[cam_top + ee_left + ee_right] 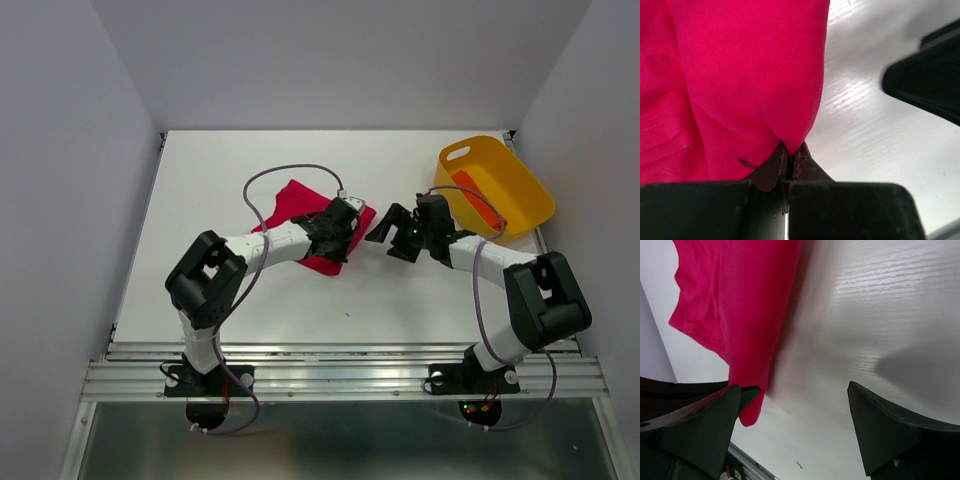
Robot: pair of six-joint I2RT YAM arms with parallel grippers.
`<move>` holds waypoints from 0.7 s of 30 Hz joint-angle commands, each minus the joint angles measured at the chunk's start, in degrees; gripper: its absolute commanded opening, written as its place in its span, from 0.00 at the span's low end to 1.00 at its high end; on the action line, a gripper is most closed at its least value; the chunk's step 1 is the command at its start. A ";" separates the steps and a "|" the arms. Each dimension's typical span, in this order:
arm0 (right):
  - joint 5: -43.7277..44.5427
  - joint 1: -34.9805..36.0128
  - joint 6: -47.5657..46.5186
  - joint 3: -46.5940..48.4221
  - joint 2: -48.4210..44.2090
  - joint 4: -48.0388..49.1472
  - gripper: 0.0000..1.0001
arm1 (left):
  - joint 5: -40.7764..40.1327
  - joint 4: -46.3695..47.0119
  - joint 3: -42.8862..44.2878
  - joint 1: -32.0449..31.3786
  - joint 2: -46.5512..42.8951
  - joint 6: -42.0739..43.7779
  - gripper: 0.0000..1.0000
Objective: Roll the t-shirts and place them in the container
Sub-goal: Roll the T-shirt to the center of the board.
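Observation:
The crimson-red t-shirt (296, 207) lies folded on the white table, left of centre. My left gripper (347, 226) is at its right edge and is shut on a pinch of the red cloth (740, 75), which runs up from the closed fingertips (801, 152). My right gripper (386, 228) is open and empty just right of the shirt, over bare table; its wrist view shows the shirt's edge (735, 305) by its left finger (715, 420), not between the jaws. The orange t-shirt (474, 194) lies as a bundle in the yellow basket.
The yellow plastic basket (520, 215) stands at the table's back right, just behind the right arm. White walls close in the table on the left, back and right. The right gripper's dark body (930, 80) shows in the left wrist view.

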 commanded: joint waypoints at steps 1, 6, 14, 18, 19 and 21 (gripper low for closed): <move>-2.98 0.61 5.12 1.50 2.87 8.51 0.93 | 9.47 5.34 -3.08 0.28 -4.96 0.87 0.00; -5.80 2.54 7.68 2.90 8.15 13.43 0.93 | 13.00 7.89 -6.33 0.99 -6.90 0.08 0.00; -6.68 5.10 10.66 6.94 16.68 18.36 0.86 | 14.41 8.68 -8.62 1.34 -8.74 0.16 0.00; -6.42 5.62 12.95 7.21 18.70 20.82 0.61 | 14.15 8.68 -9.24 1.43 -9.97 0.43 0.00; -6.24 5.62 13.13 7.29 18.88 20.82 0.53 | 14.23 8.60 -9.33 1.43 -10.15 0.69 0.00; -5.89 5.62 13.30 7.30 19.06 20.82 0.30 | 13.97 7.72 -9.24 1.43 -10.68 1.30 0.14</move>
